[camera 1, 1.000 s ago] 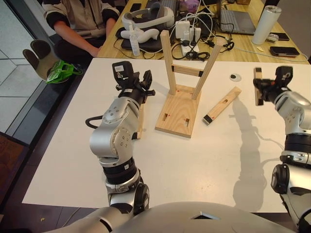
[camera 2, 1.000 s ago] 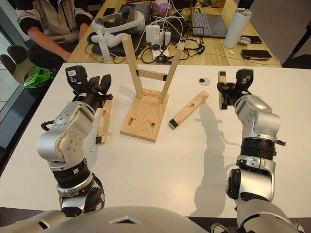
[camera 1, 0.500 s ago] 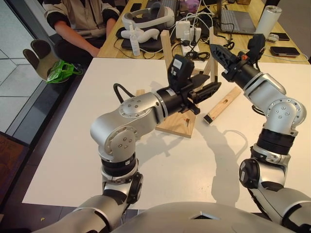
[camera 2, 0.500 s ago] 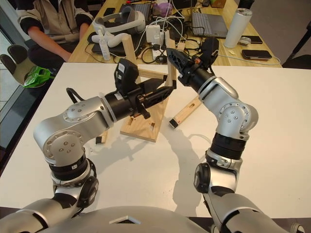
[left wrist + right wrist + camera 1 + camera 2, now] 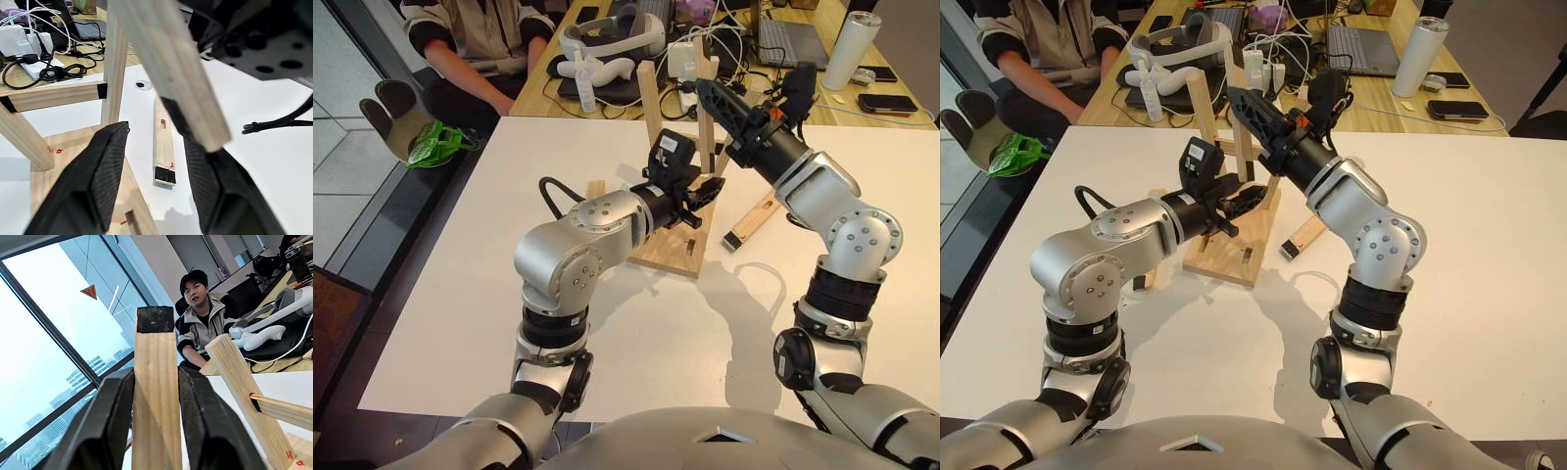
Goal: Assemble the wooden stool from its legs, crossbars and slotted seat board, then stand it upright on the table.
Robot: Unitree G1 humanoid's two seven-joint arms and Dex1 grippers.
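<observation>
The slotted seat board (image 5: 668, 251) lies flat on the white table with two legs (image 5: 651, 117) standing in it, joined by a crossbar (image 5: 54, 95). My right gripper (image 5: 155, 374) is shut on another wooden leg (image 5: 156, 396) with a black end, holding it roughly upright above the board (image 5: 1245, 149) between the standing legs. My left gripper (image 5: 703, 192) hovers open just over the board, its right finger close to the held leg's lower end. A loose leg (image 5: 754, 219) lies right of the board, another (image 5: 1144, 279) to its left.
Behind the table a wooden desk carries a headset (image 5: 607, 39), cables, a power strip, a laptop and a white tumbler (image 5: 850, 49). A person sits at the back left. A small white disc with a black spot (image 5: 141, 84) lies near the table's far edge.
Both arms swung in from the table's sides to the stool. In the last half second the right gripper carried its leg further left over the board, and the left gripper drew back.
</observation>
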